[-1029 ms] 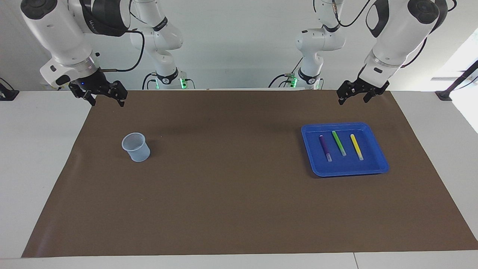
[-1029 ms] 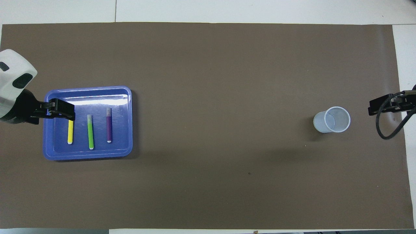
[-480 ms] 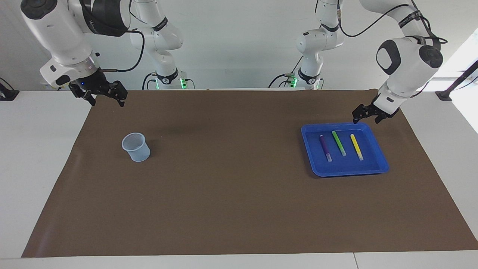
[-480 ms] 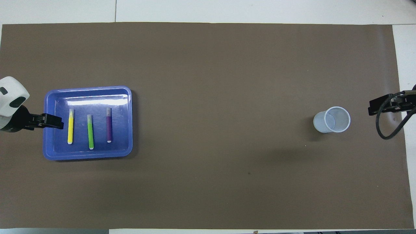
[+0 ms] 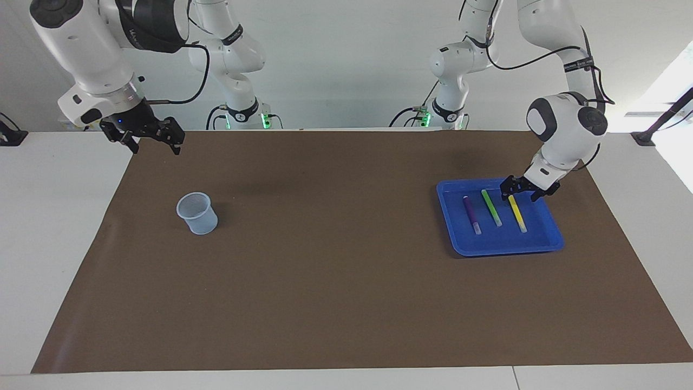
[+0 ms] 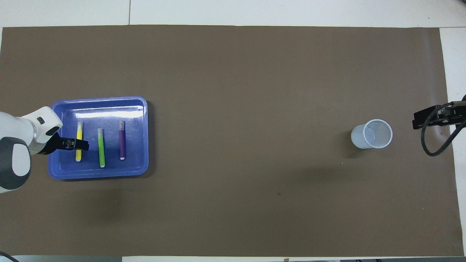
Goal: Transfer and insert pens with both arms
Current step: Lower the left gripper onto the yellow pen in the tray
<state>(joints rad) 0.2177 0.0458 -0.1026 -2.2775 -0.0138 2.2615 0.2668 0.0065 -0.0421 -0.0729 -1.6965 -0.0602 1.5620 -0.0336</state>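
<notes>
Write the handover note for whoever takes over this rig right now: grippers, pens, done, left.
Left gripper: open, low over the yellow pen in the blue tray, holding nothing.
Right gripper: open, empty, waiting above the mat's edge near the cup.
Purple pen and green pen lie beside the yellow one in the tray.
Done: no pen moved.
Left: all three pens, to go in the empty cup.

Honestly, nothing readable anywhere here. There's a bit of pale lettering on the dark band of the right arm [image 5: 154, 32], upper left of the facing view, but I can't make it out. No labels, brands or numbers show on anything else.
</notes>
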